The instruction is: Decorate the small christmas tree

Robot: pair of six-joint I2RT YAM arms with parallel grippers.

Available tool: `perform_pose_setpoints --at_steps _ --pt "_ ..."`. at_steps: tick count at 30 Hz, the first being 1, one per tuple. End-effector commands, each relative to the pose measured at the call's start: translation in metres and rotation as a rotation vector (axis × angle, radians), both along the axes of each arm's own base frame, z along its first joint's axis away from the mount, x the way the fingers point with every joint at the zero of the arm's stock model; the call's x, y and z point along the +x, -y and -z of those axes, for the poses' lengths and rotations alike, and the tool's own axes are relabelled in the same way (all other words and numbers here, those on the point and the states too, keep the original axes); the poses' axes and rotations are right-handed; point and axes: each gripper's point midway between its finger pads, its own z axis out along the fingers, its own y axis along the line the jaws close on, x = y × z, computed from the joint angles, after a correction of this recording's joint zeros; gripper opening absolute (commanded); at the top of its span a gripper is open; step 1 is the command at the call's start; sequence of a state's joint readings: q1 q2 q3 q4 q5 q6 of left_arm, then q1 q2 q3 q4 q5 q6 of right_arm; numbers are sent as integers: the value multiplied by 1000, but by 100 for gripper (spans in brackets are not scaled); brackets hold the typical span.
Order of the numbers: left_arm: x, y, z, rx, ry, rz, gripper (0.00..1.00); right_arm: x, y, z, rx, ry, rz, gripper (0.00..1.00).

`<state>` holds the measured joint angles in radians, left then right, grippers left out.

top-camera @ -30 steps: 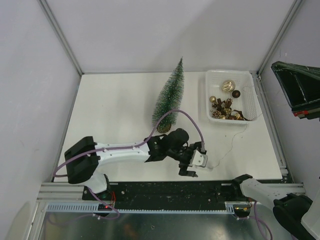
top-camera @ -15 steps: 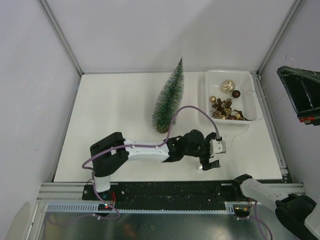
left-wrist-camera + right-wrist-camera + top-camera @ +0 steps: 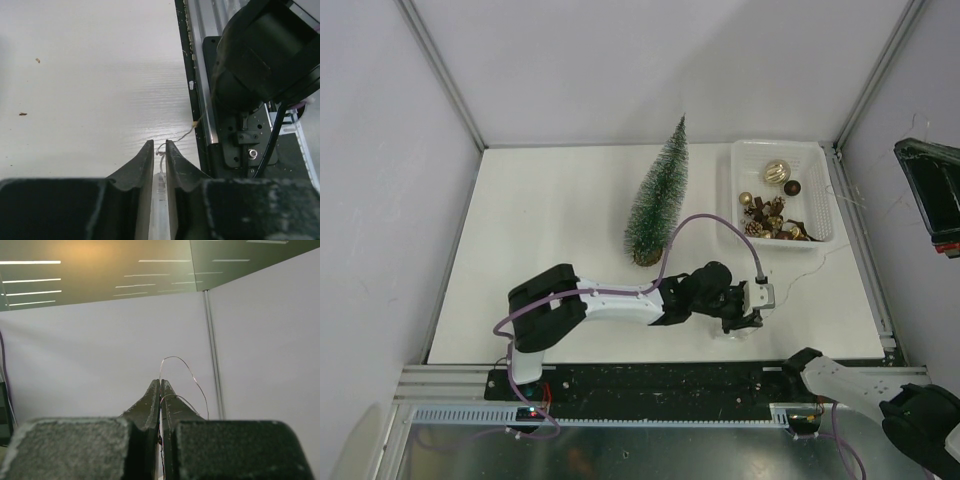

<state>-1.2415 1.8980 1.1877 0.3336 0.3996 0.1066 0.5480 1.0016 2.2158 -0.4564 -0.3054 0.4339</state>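
Top external view: the small christmas tree (image 3: 657,205) stands upright near the middle of the tabletop (image 3: 550,230) on its tan disc base (image 3: 647,257). It is just left of the white basket (image 3: 738,200) of gold ornaments (image 3: 775,172) and apart from your left hand (image 3: 745,320), which sits low at the near edge. I judge the tree light and tall for so small a base, so a sideways nudge could tip it. The bristles look soft and springy round a stiffer core, and the frosting may shed. If you need to steady it, take it low on the trunk just above the disc, never by the slender tip. No writing or brand reads here.

Left wrist view: the hand is narrow, its fingers (image 3: 145,165) pinched on a pale translucent piece (image 3: 160,187). A fine wire (image 3: 182,136) curls off it toward the tabletop's edge. The tree is out of this view, and no label is legible.

Right wrist view: your right hand (image 3: 160,382) points at the enclosure wall, closed tight, with the fine wire looping out from its tips. Expect that wire to be limp and quick to snag on bristles. There is no text here either.
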Motion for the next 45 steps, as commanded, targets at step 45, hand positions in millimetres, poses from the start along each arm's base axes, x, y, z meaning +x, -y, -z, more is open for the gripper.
perform_pose_setpoints --at_steps 45 --pt "101 -300 -136 23 399 -621 0 122 -95 21 -137 -71 -3 0"
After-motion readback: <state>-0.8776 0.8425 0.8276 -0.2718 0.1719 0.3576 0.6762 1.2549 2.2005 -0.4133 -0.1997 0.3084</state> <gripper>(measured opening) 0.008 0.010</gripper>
